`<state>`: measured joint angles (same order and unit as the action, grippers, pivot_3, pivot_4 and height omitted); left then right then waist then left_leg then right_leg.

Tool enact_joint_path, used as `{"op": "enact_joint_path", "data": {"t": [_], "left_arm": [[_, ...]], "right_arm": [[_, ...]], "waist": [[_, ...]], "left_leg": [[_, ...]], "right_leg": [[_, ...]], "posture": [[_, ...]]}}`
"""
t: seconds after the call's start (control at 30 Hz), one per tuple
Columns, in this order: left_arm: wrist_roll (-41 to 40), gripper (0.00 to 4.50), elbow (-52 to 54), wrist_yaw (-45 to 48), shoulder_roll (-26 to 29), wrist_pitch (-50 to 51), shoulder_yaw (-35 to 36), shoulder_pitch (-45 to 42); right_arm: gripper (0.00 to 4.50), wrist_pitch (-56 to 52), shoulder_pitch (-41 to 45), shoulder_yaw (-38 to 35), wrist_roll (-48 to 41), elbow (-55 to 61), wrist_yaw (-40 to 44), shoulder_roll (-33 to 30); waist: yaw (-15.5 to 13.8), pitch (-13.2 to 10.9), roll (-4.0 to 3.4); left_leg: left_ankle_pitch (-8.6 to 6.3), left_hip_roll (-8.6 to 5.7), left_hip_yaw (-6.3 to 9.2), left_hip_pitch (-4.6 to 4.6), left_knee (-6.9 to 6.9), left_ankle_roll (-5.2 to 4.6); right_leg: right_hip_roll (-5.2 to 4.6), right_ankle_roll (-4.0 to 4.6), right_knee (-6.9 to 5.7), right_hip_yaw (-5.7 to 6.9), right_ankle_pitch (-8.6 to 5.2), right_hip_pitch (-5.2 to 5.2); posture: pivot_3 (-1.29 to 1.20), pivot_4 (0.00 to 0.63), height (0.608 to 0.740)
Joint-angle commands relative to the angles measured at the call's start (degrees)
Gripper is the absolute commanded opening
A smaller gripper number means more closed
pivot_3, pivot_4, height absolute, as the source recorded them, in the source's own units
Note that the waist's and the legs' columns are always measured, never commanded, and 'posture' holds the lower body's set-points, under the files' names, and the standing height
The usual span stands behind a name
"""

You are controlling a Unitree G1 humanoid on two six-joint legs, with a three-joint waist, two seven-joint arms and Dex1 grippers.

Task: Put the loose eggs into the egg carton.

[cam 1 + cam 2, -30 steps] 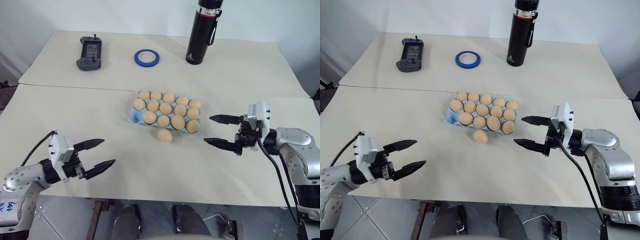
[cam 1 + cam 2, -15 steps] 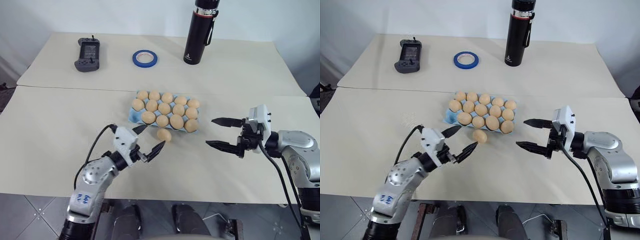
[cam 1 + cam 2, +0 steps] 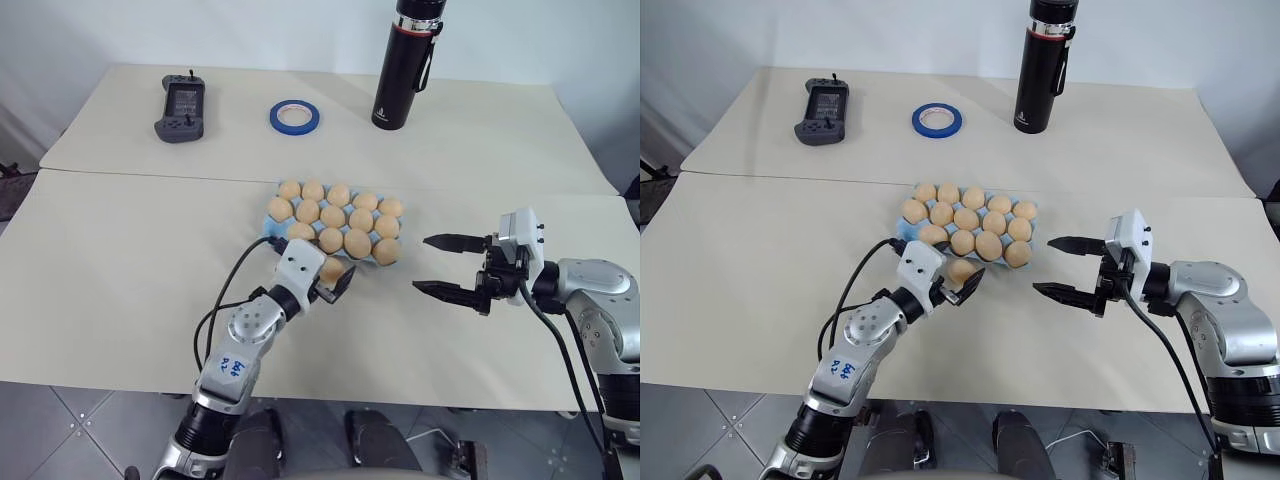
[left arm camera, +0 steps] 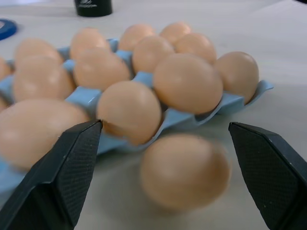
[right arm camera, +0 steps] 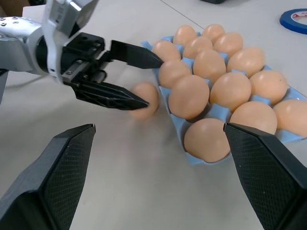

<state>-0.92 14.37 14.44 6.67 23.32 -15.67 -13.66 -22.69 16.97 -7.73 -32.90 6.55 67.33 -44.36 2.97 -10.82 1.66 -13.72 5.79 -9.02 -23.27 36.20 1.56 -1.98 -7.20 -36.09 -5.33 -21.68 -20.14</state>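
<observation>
Loose egg (image 3: 962, 269) between wide-open left gripper (image 3: 965, 284) jaws, right gripper (image 3: 1064, 267) jaws open, empty

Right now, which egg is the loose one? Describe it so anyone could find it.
Find the light blue egg carton mid-table. On the table just beside its near edge lies one tan egg, between the left pincer's open fingers. Unlike its neighbours, it sits in no cup.
</observation>
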Motion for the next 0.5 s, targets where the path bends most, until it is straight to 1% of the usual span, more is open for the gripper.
{"op": "enact_joint_path", "data": {"t": [0.03,0.23,0.4,0.5], "left_arm": [[0.4,4.49,-0.3,0.4,-0.8,1.0,-1.2,-0.6],[0.4,4.49,1.7,0.2,-0.9,4.1,-1.9,0.1],[0.0,4.49,5.8,0.2,-0.5,8.7,-2.1,1.6],[0.2,4.49,6.6,0.1,-0.1,10.6,-1.9,1.9]], "right_arm": [[4.5,-0.1,-0.1,-1.9,-0.9,1.6,0.0,-1.1],[4.5,-0.5,-0.7,-2.2,-1.1,2.4,-0.4,-1.1],[4.5,-0.7,-0.9,-2.2,-1.1,2.5,-0.7,-1.1],[4.5,-0.8,-0.7,-1.9,-1.0,2.2,-0.7,-0.9]], "waist": [[0.0,0.0,-0.01],[-0.1,0.0,-0.02],[-0.1,0.0,-0.03],[-0.1,0.0,-0.03]], "left_leg": [[0.0,0.0,0.0,0.0,0.0,0.0],[0.01,-0.01,0.07,0.04,0.1,0.0],[0.0,-0.01,0.19,0.14,0.09,0.0],[0.0,-0.02,0.24,0.14,0.08,0.0]], "right_leg": [[0.0,0.0,0.0,0.0,0.0,0.0],[-0.01,0.0,-0.03,0.04,0.0,0.13],[-0.02,0.0,0.05,0.13,0.0,0.33],[-0.02,0.0,0.05,0.16,0.0,0.34]], "posture": [[0.0,0.15,0.74],[0.0,0.15,0.74],[0.0,0.15,0.74],[0.0,0.15,0.74]]}}
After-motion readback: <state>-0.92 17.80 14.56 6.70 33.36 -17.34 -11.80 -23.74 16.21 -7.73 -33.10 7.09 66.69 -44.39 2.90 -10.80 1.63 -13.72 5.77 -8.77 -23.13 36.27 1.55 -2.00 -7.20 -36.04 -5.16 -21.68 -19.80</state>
